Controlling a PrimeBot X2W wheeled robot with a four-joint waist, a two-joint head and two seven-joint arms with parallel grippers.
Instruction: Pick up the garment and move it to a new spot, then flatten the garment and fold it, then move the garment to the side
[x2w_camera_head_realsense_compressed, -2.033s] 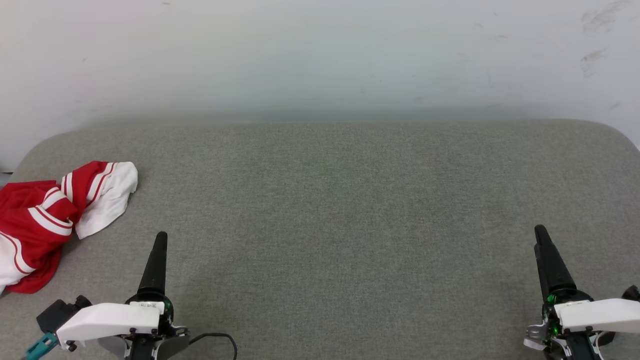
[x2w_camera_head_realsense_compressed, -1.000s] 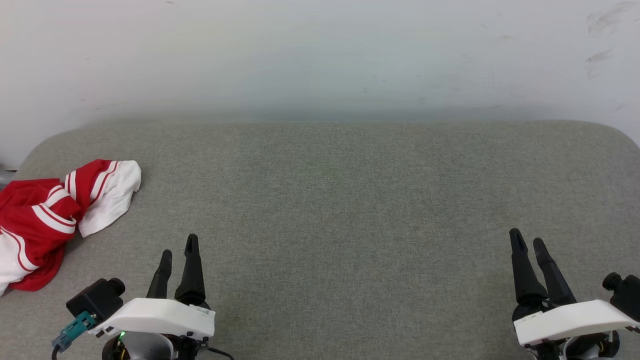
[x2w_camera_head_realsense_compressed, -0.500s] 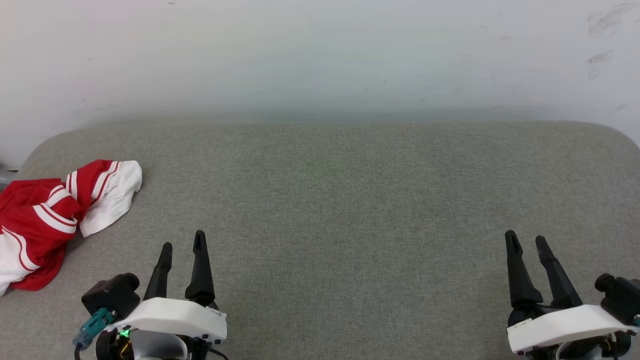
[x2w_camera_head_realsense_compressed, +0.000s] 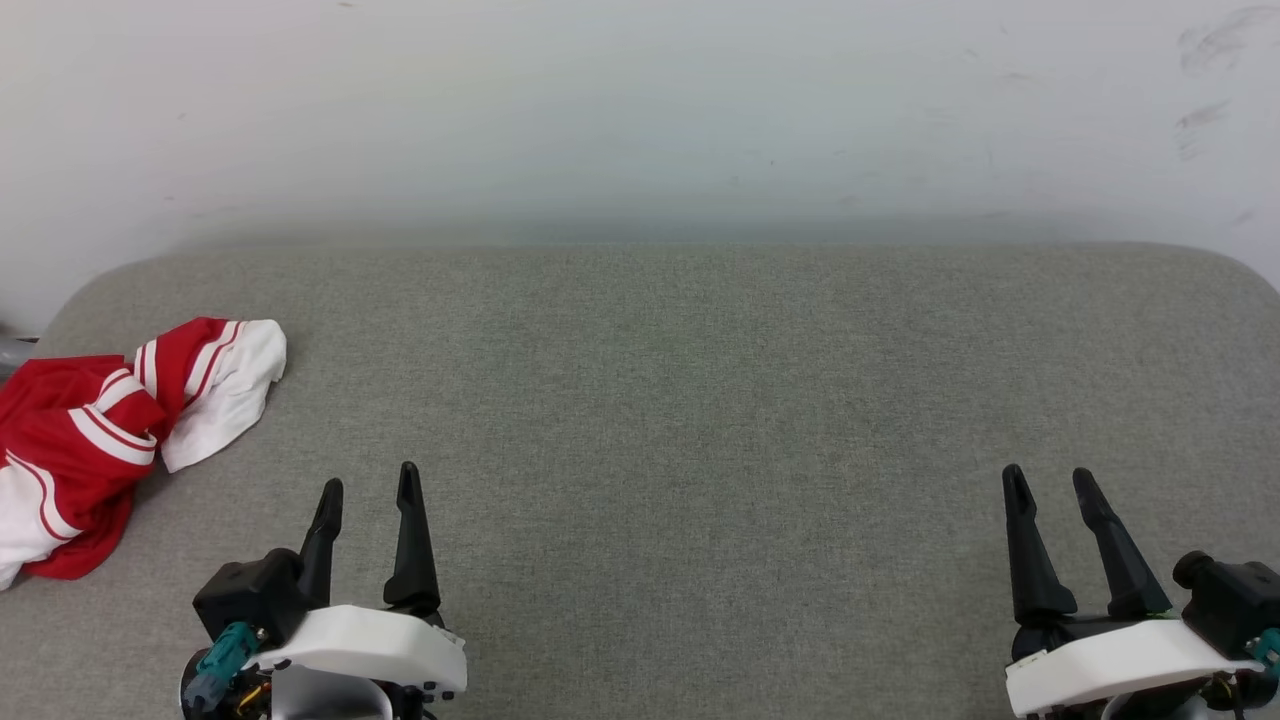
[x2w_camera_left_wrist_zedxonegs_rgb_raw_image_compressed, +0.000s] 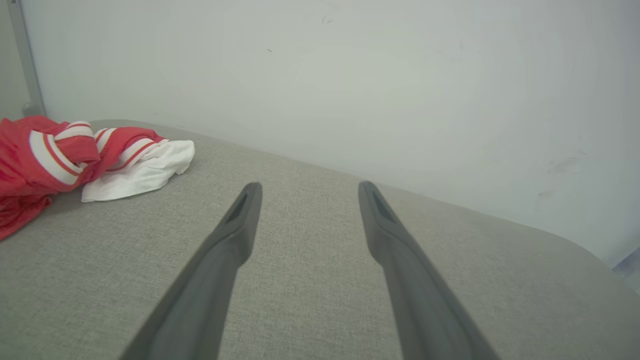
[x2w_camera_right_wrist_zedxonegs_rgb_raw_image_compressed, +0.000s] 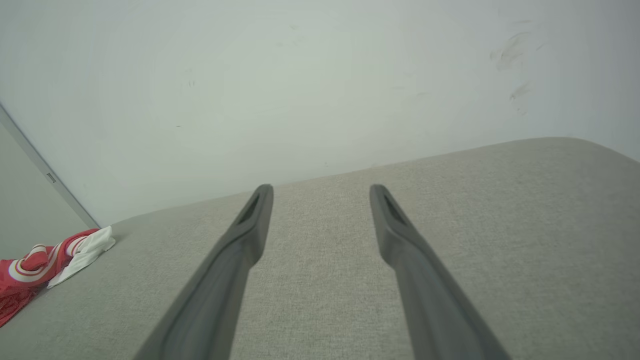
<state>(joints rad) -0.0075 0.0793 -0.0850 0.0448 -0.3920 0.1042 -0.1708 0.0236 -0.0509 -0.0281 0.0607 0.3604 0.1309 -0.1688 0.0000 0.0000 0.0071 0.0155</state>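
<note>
On the far left edge of the gray cushion (x2w_camera_head_realsense_compressed: 700, 400), the garment (x2w_camera_head_realsense_compressed: 110, 420) lies in a crumpled heap. It is red with white stripes, and a white sleeve pokes out to one side. Nothing touches it. It sits in the same spot as two seconds ago.

The left gripper (x2w_camera_head_realsense_compressed: 368, 478) is held well above the cushion, near the garment but not touching it. Its two dark fingers are spread with a clear gap between them, and they hold nothing. Two seconds ago it looked like one dark spike. Now it has turned so both fingers show, and it has slid a little toward the middle of the cushion. In the left wrist view, the garment (x2w_camera_left_wrist_zedxonegs_rgb_raw_image_compressed: 65, 155) lies up and to the left of the fingers.

The right gripper (x2w_camera_head_realsense_compressed: 1048, 472) is far across the cushion, well apart from the garment. It has changed the same way: one spike before, two spread fingers now, and it holds nothing. It has also slid a little toward the middle.

Behind the cushion stands a plain pale wall (x2w_camera_head_realsense_compressed: 640, 100).
</note>
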